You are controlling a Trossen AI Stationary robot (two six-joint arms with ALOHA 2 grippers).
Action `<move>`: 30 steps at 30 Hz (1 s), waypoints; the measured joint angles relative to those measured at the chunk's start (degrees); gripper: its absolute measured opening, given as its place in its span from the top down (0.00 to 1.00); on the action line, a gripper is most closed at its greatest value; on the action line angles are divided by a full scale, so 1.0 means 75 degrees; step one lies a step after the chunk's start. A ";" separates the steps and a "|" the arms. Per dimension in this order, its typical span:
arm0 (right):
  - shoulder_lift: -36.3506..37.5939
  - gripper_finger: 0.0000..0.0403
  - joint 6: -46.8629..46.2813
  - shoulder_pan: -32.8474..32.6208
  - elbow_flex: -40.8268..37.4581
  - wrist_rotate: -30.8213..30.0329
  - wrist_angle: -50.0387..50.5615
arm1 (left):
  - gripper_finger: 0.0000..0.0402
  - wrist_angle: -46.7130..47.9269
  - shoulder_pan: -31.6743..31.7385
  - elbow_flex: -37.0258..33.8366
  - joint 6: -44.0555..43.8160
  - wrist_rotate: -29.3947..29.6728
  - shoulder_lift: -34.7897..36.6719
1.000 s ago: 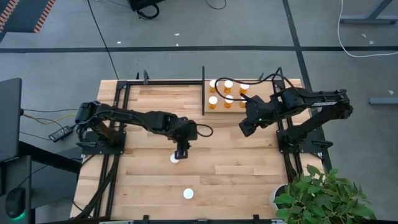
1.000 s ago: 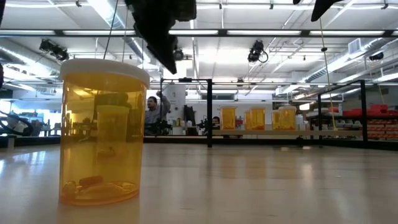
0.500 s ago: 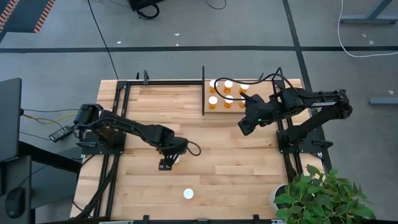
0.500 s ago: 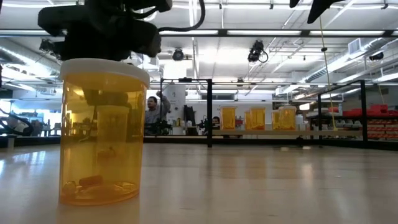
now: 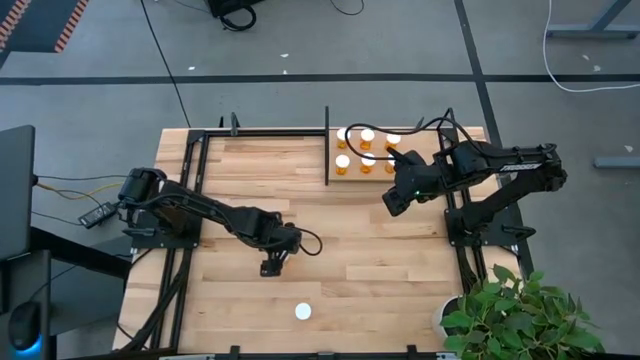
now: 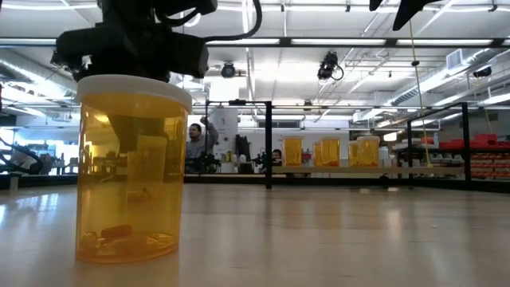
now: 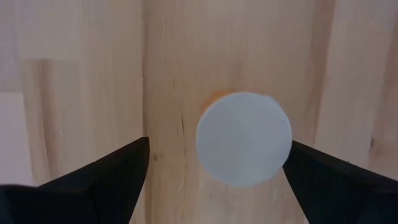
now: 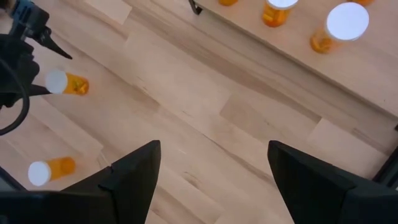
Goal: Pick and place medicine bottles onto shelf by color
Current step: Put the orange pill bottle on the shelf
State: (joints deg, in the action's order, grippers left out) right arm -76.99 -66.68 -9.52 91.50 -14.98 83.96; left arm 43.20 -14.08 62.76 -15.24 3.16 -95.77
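the left claw (image 7: 214,171) hangs spread wide straight above an upright orange medicine bottle (image 7: 244,138) on the wooden surface (image 5: 380,270), not touching it. the right claw (image 8: 214,168) waits open near the shelf (image 5: 383,170), where six bottles stand.

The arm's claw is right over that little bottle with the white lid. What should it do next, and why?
Probably come straight down and pinch. The left gripper hangs open over the bottle, its white cap between the two fingers, so nothing is gripped yet. Lowering a little should put the fingers beside the orange body. The right gripper waits open near the shelf.
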 joint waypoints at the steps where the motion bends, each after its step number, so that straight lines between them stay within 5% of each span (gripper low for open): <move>1: 0.0000 0.25 -0.0021 0.0000 0.0000 0.0000 0.0000 | 0.09 -0.0043 0.0005 -0.0053 -0.0030 0.0002 0.0000; 10: 0.0000 0.25 -0.0060 0.0000 0.0000 -0.0058 -0.0017 | 0.13 -0.0746 -0.0083 -0.0184 0.0345 -0.0105 -0.0003; 30: -0.0003 0.25 -0.0154 0.0000 0.0000 -0.0144 -0.0050 | 0.40 -0.0691 -0.0071 -0.0181 0.0087 -0.0114 -0.0242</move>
State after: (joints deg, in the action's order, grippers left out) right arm -77.01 -67.83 -9.52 91.50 -16.07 83.59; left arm 38.02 -14.61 61.41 -14.59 2.31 -97.58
